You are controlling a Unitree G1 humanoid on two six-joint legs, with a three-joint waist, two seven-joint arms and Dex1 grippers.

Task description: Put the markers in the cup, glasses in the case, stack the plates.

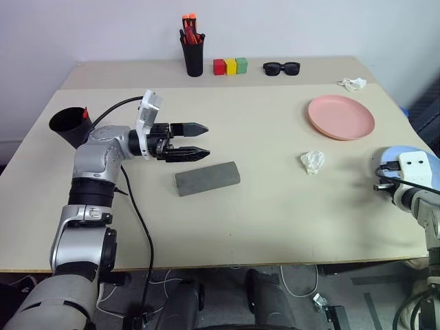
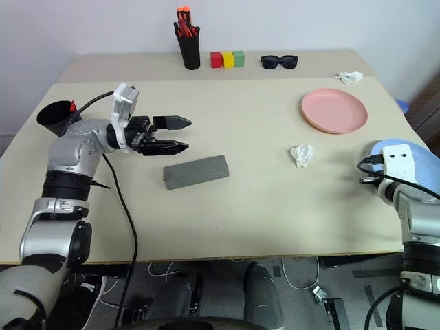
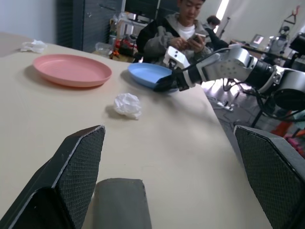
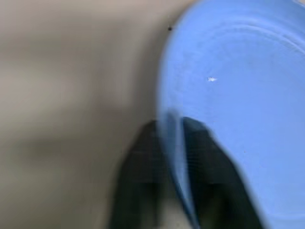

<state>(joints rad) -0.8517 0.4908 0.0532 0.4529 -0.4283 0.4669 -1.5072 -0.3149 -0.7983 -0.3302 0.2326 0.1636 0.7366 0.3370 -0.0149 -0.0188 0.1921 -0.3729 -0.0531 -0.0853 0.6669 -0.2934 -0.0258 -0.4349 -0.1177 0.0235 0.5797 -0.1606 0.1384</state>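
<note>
My left gripper (image 1: 206, 140) hovers open, pointing right, just above the left end of the shut grey case (image 1: 207, 178) at the table's middle. The glasses are in sight at the back. A marker's red tip (image 1: 86, 112) sticks up from the wide black cup (image 1: 67, 124) at the far left edge. The pink plate (image 1: 340, 117) lies at the back right. At the table's right edge, my right gripper (image 4: 171, 125) is shut on the near rim of the light blue plate (image 4: 238, 95), one finger above the rim and one below.
A black pen holder (image 1: 193, 48) with orange-capped markers, three coloured blocks (image 1: 229, 66) and black sunglasses (image 1: 281, 67) line the back. Crumpled tissues lie mid-right (image 1: 312, 161) and back right (image 1: 353, 83). A person (image 3: 176, 28) sits beyond the table's right side.
</note>
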